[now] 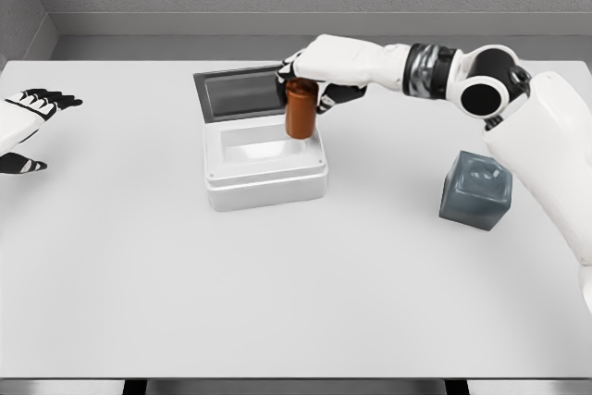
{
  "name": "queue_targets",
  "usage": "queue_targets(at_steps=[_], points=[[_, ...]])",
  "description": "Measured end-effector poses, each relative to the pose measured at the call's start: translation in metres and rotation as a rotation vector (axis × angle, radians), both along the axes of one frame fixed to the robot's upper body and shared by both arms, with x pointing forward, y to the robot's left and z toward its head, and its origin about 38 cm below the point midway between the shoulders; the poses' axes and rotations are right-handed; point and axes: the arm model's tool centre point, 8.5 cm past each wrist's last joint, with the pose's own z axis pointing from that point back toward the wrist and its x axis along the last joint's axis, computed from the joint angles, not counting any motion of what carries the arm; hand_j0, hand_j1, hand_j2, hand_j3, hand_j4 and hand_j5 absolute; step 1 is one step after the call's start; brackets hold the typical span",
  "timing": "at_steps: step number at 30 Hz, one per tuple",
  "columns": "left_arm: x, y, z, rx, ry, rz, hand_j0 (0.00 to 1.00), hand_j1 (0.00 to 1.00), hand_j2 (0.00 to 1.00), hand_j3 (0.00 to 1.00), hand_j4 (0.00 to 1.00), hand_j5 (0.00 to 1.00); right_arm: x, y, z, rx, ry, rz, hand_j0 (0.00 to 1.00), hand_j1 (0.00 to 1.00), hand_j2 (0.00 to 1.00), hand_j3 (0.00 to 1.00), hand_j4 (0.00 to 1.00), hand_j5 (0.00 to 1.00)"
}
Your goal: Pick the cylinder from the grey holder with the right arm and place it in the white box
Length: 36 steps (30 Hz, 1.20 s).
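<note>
Right hand (pixel 310 80) wrapped around the top of the cylinder (pixel 301 109), black fingers (pixel 339 94) curled on its left side and behind its upper rim. Reaching in from the right edge, forearm stretched leftward over the far half of the table (pixel 139 284), elbow joint bent above the grey holder (pixel 475 191).

Cylinder brown-orange, held upright, long axis close to vertical, perhaps leaning very slightly. Top end hidden partly under the palm, bottom end pointing down into the white box (pixel 265 173). Hanging over the box's back right corner, lower end overlapping the inner cavity near the right wall. Cannot tell whether the bottom touches the box floor or sits just above it.

White box open, shallow rectangular cavity showing, thick rounded walls. Dark lid (pixel 240 94) standing tilted behind it along the back edge, just left of the hand and touching or nearly touching the fingers in the view.

Grey holder well apart from the box, to the right, resting on the table beneath the right upper arm. Blocky shape, dark blue-grey, top face dimpled.

Left hand (pixel 28 116) at the far left edge, well away from the box, fingers spread and relaxed, holding nothing, black fingertips pointing toward the table's middle.

Table plain white, grey wall behind.
</note>
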Motion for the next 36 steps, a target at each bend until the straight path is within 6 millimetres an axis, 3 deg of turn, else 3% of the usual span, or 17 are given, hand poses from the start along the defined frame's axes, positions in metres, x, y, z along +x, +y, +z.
queue_targets(at_steps=[2, 3, 15, 17, 20, 22, 26, 30, 36], points=[[0.000, 0.000, 0.000, 0.000, 0.000, 0.000, 1.00, 1.00, 1.00, 1.00, 1.00, 1.00, 0.001, 0.001, -0.001, 0.013, 0.013, -0.007, 0.95, 0.95, 0.95, 0.95, 0.95, 0.95], [0.000, 0.000, 0.000, 0.000, 0.000, 0.000, 1.00, 1.00, 1.00, 1.00, 1.00, 1.00, 0.002, 0.002, 0.000, 0.022, 0.022, -0.014, 0.98, 0.98, 0.98, 0.98, 0.98, 0.98], [0.001, 0.000, 0.002, -0.001, -0.005, 0.000, 1.00, 1.00, 1.00, 1.00, 1.00, 1.00, -0.006, -0.001, 0.008, 0.015, -0.010, -0.012, 1.00, 1.00, 1.00, 1.00, 1.00, 1.00], [0.004, -0.002, 0.005, -0.006, -0.015, -0.002, 1.00, 1.00, 1.00, 1.00, 1.00, 1.00, -0.019, -0.022, 0.013, 0.013, -0.046, -0.020, 1.00, 1.00, 1.00, 1.00, 1.00, 1.00], [0.016, -0.011, 0.020, -0.027, -0.061, -0.013, 1.00, 1.00, 1.00, 1.00, 1.00, 1.00, -0.045, -0.076, 0.008, 0.006, -0.076, -0.070, 1.00, 1.00, 1.00, 1.00, 1.00, 1.00], [0.025, -0.022, 0.026, -0.048, -0.085, -0.029, 1.00, 1.00, 1.00, 1.00, 1.00, 1.00, -0.059, -0.108, 0.026, 0.012, -0.123, -0.084, 1.00, 1.00, 1.00, 1.00, 1.00, 1.00], [0.047, -0.051, 0.048, -0.079, -0.151, -0.079, 1.00, 1.00, 1.00, 1.00, 1.00, 1.00, -0.077, -0.150, 0.042, -0.017, -0.166, -0.094, 1.00, 1.00, 1.00, 1.00, 1.00, 1.00], [0.071, -0.085, 0.063, -0.087, -0.187, -0.136, 1.00, 1.00, 1.00, 1.00, 1.00, 1.00, -0.086, -0.175, 0.042, -0.037, -0.152, -0.118, 1.00, 1.00, 1.00, 1.00, 1.00, 1.00], [0.089, -0.122, 0.041, -0.080, -0.124, -0.174, 1.00, 1.00, 1.00, 1.00, 1.00, 1.00, -0.090, -0.192, 0.048, -0.069, -0.154, -0.141, 1.00, 1.00, 1.00, 1.00, 1.00, 1.00]])
